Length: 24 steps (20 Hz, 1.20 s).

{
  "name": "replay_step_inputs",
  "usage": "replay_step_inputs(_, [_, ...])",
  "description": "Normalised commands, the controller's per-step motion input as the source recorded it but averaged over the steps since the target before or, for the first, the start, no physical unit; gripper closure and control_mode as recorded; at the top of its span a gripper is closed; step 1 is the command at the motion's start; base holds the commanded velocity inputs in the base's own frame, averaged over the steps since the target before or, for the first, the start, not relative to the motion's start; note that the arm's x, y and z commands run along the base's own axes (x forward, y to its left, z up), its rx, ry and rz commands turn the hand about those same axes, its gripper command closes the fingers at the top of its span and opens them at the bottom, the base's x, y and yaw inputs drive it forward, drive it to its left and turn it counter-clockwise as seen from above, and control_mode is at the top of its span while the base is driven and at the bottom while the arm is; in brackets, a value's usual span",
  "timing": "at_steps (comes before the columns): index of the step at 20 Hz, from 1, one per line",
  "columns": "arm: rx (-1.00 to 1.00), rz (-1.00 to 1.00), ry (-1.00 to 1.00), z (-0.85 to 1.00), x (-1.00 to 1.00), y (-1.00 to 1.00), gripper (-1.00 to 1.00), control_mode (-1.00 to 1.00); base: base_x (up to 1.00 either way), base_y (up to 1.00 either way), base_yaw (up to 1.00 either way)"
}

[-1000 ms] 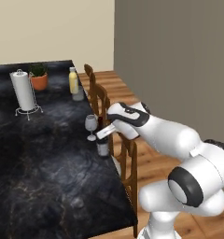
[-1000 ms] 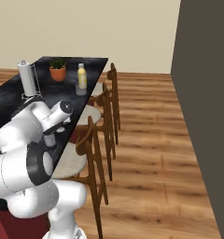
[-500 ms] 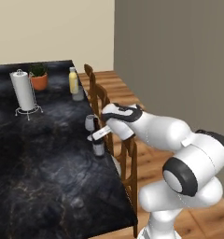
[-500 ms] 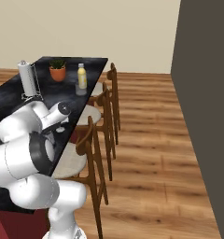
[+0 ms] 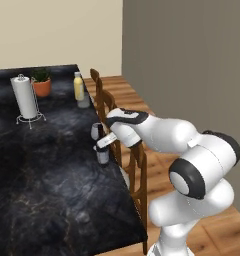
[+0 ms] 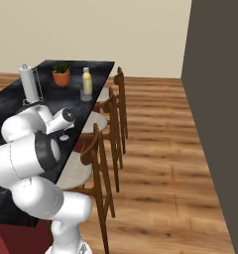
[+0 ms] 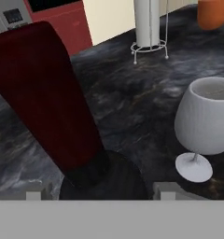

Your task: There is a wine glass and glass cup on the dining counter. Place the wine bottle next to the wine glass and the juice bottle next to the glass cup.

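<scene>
standing together: one wine bottle point(image 7: 53, 98), one wine glass point(image 7: 205, 121).

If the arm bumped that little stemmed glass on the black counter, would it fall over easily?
Probably yes. The wine glass carries a wide rounded bowl on a thin stem over a small round foot, so it looks top-heavy and apt to tip. It stands close beside the wine bottle, so a sideways nudge from it might knock it. The stem likely snaps easily.

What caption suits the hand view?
Wine bottle between the gripper's fingers, beside the wine glass on the counter.
</scene>
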Motion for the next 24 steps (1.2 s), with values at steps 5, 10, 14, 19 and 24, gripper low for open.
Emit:
replay_step_inputs(5, [0.0, 0.0, 0.0, -0.21, 0.22, 0.0, 1.0, -1.0, 0.0, 0.0, 0.0])
replay_step_inputs(10, [0.0, 0.0, 0.0, -0.21, 0.21, 0.0, 1.0, -1.0, 0.0, 0.0, 0.0])
replay_step_inputs(14, [0.0, 0.01, -0.01, -0.25, 0.12, 0.0, 1.0, -1.0, 0.0, 0.0, 0.0])
replay_step_inputs(19, [0.0, 0.02, -0.05, -0.31, 0.0, 0.02, 1.0, -1.0, 0.0, 0.0, 0.0])
replay_step_inputs(24, [0.0, 0.02, -0.06, -0.29, 0.03, 0.01, 1.0, -1.0, 0.0, 0.0, 0.0])
